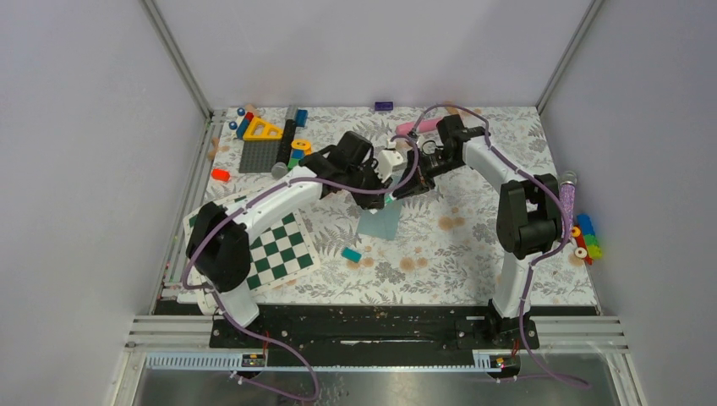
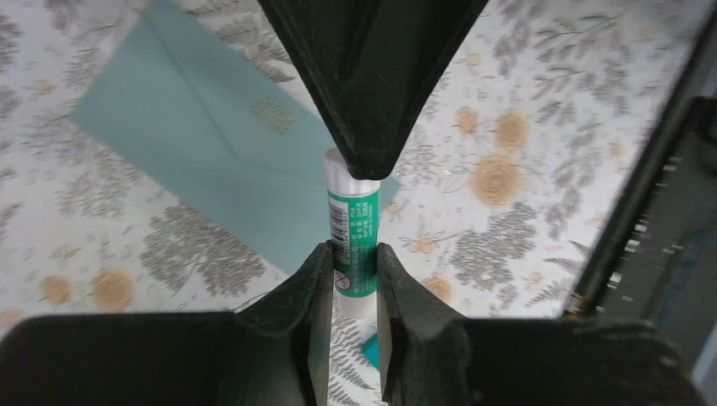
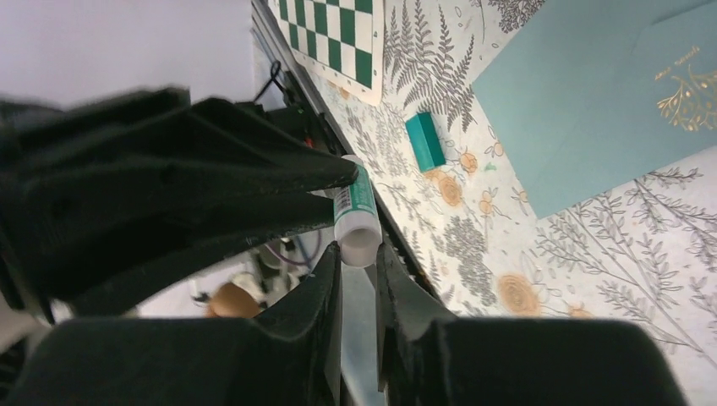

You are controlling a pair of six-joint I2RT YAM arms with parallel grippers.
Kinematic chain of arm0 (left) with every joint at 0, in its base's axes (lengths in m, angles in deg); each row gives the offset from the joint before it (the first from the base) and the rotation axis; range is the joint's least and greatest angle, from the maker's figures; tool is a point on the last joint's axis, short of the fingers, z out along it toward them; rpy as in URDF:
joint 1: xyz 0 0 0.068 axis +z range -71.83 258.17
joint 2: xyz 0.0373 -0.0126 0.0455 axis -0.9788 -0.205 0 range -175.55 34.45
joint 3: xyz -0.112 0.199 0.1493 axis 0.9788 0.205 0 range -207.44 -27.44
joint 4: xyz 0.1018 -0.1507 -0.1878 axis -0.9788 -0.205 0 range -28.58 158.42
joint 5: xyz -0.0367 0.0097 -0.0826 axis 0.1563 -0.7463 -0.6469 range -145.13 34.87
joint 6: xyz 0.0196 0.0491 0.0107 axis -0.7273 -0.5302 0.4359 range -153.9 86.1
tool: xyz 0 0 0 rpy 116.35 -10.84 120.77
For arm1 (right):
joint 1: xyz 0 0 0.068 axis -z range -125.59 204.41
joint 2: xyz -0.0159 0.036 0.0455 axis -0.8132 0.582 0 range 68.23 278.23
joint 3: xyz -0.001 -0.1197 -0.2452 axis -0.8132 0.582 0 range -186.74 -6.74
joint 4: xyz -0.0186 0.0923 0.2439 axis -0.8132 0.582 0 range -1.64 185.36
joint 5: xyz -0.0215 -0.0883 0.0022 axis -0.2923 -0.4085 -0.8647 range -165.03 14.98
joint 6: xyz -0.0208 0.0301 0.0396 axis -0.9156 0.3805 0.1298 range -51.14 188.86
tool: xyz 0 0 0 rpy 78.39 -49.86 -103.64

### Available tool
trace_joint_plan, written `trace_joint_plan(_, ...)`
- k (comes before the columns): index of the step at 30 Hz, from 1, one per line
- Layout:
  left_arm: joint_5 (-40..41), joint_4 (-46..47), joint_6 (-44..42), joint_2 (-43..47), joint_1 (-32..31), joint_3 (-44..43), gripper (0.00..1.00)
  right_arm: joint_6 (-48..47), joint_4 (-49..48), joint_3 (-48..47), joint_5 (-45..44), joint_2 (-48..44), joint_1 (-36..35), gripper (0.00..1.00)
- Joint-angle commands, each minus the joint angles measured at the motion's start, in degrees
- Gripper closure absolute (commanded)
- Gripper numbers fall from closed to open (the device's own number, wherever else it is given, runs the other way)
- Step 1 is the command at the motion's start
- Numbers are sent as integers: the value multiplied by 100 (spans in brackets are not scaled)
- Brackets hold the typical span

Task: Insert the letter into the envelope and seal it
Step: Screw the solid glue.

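Floral-print table (image 1: 473, 254) is carrying the envelope (image 1: 378, 224) near its centre. It is lying flat w/ a small gold ornament facing up. Both arms are meeting over the envelope's far edge. L gripper (image 2: 353, 258) is clamping a green-and-white glue stick (image 2: 353, 224) by its labelled body, w/ fingers pressing on both sides. R gripper (image 3: 358, 254) is gripping from the opposite end, its fingers sitting tight on the white end of the same stick. The stick is thus hanging between the two, off the table. Small teal block (image 1: 352, 254) is lying near the envelope's near-left corner, not touching it. Green-white checkerboard (image 1: 283, 249) is sitting well to the left, partly under the L arm.
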Motion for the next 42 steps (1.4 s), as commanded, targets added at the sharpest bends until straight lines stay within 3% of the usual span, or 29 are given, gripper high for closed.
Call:
trace_joint_plan(1,-2474,-514,239,-312,302,-388,100,-1708,944,-562,330,-221,13,88)
trace_joint_plan(12,-4806,-571,571,-845,605,-466,100,-4482,2671,-916,383,-344,13,77)
trace_joint_plan(16,-5400,-491,742,-1006,643,-487,100,-5033,2833,-857,217,-529,13,64)
trace_joint_plan(20,-5061,-93,1087,-921,751,-380,100,-4289,2395,-812,-268,-612,13,50)
trace_joint_plan(26,-4670,694,1675,-638,965,66,100,-3370,2022,-560,-136,-629,13,37)
trace_joint_plan(38,-4753,687,1682,-600,965,13,100,-2874,1462,-273,73,-643,-288,37)
trace_joint_plan(42,-4754,687,1651,-501,965,68,100,-2856,1470,-358,235,-554,-294,46)
